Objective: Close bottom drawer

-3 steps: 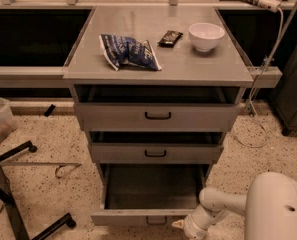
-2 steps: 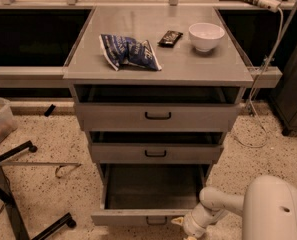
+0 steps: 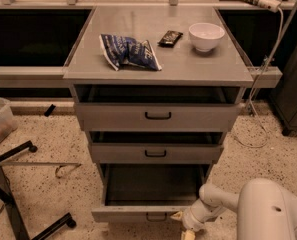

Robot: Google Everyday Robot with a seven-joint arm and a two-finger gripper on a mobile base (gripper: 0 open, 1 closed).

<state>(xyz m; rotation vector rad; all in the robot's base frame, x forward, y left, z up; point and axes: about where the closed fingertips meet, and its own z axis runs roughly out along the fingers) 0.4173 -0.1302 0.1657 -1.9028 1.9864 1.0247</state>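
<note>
Two upper drawers (image 3: 158,116) hang ajar under the counter (image 3: 188,66); the bottom drawer (image 3: 133,213) juts farthest out, the gripper (image 3: 184,225) low beside its front's right end, open or closed I can't tell.

The grey cabinet top (image 3: 163,69) carries a crumpled blue bag (image 3: 129,51) at left, a small dark packet (image 3: 170,38) near the middle and a white bowl (image 3: 206,36) upright at right, all apart. The speckled floor (image 3: 53,139) lies below. The gripper (image 3: 183,225) hangs low at the right front of the bottom drawer (image 3: 133,213).
</note>
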